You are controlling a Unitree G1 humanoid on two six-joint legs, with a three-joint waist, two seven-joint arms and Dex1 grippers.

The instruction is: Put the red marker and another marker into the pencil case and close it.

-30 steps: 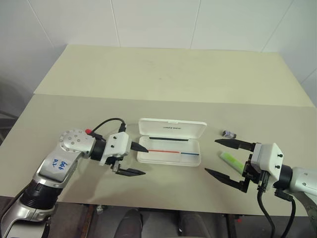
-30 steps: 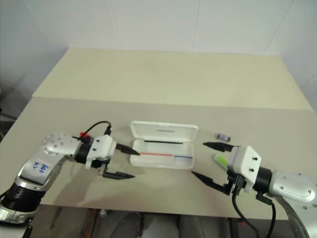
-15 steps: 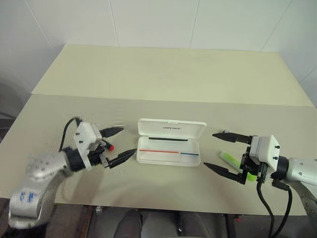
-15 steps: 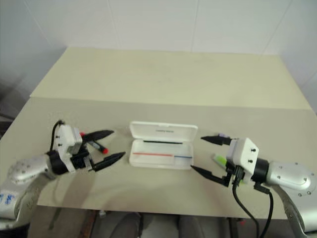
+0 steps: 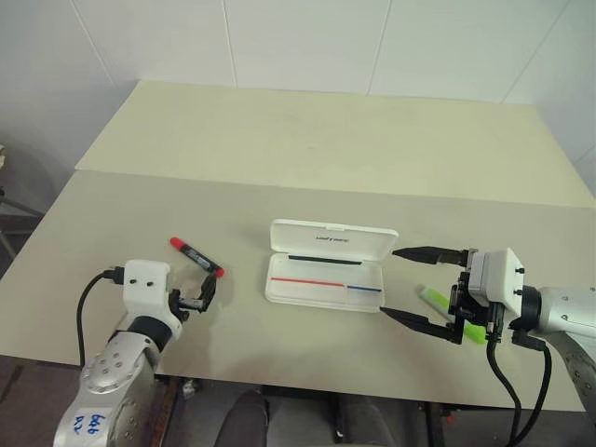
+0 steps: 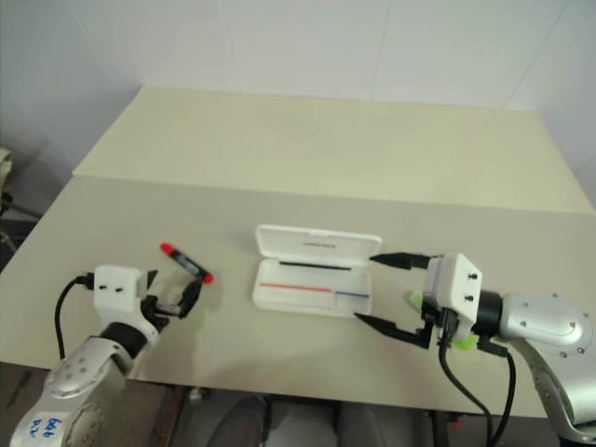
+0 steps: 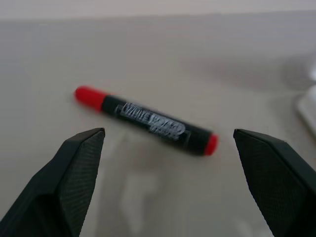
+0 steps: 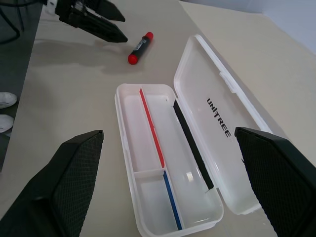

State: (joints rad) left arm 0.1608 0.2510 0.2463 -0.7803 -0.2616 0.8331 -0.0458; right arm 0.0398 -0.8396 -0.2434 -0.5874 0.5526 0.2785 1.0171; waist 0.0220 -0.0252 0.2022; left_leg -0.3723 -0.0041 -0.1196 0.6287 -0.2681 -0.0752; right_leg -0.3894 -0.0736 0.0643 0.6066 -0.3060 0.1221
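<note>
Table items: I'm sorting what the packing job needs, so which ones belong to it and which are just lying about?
Belongs to the job:
red marker
lime-green highlighter
open white pencil case

Just lying about:
nothing for certain; a small purple item by the right gripper is mostly hidden

A matte, pale beige bench point(image 5: 317, 149) is stretching back to a white tiled wall point(image 5: 307, 42), with a straight seam point(image 5: 326, 189) running across its top under soft, even light.
</note>
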